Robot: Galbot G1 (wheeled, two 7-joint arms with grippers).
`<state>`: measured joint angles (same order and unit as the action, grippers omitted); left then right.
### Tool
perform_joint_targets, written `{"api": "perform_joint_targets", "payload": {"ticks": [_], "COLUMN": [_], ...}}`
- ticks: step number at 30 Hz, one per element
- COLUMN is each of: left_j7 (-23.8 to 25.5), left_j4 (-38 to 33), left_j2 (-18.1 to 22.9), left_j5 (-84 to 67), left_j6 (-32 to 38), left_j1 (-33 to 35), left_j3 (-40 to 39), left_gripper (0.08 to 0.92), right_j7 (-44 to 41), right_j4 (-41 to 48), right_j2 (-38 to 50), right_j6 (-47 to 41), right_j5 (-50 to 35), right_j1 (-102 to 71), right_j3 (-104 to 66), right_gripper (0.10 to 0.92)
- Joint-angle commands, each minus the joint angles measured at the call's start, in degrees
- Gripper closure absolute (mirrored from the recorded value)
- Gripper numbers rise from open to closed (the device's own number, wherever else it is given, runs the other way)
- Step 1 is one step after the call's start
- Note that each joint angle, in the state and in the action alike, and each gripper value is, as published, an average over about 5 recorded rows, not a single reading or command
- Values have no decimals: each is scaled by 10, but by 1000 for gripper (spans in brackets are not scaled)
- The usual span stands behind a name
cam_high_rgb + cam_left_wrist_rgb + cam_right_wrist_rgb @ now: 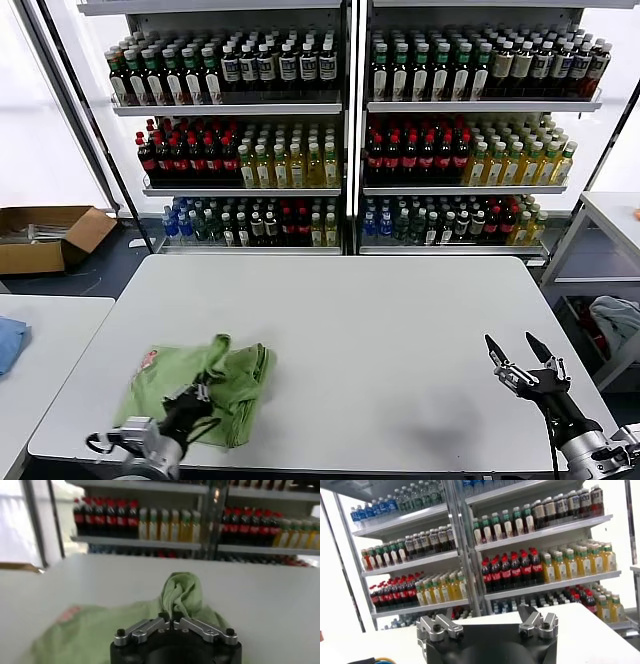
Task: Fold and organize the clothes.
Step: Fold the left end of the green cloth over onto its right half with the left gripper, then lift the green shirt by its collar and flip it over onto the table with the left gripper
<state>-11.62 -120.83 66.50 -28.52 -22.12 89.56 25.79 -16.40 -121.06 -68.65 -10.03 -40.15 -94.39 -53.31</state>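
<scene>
A: Where is the crumpled light green cotton shirt [205, 390] found?
B: On the white table's [380, 330] near-left part; a fold is pinched in the closed left gripper [190, 408], presumably for folding.
A: The right gripper [520, 362]?
B: Held spread wide, well apart; judged idle.

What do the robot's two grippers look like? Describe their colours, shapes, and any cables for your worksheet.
The left gripper has a black rounded body and silver metal finger links with dark screws. The right gripper looks the same, with black pointed fingertips on silver links. A black cable runs beside each wrist.
</scene>
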Motion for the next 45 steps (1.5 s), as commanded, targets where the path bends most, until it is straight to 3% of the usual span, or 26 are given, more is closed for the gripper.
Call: {"api": "perform_joint_targets", "payload": {"ticks": [1,8,13,16,20,26,35,45], "left_j7": [-78,-76,-76,-72,-51,0,33,48], "left_j4": [-18,-195,-242,-209,-99,61,104,129], "left_j2": [30,-2,-43,-66,-87,-109,-87,-93], "left_j5": [2,-104,-154,-170,-156,-93,-58,-86], "left_j6": [-60,-75,-79,-82,-87,-56,-43,-38], "left_j1": [-2,49,45,29,-3,-28,-25,-27], "left_j3": [-153,-101,6,71,137,133,109,96], "left_gripper": [865,666,536,449,336,193,177,190], "right_j7": [-1,2,3,3,3,3,3,1], "right_j4": [0,3,0,-2,-6,-9,-17,-19], "right_j2": [1,-2,-6,-6,-6,-2,-7,-10], "right_j6": [-1,-4,-6,-5,-4,-1,-3,-8], "right_j5": [-1,-1,1,1,1,2,8,8], "right_j1": [-1,3,6,5,0,-11,-23,-19], "right_j3": [0,8,18,21,19,9,12,15], "right_gripper": [203,203,203,203,203,203,203,203]}}
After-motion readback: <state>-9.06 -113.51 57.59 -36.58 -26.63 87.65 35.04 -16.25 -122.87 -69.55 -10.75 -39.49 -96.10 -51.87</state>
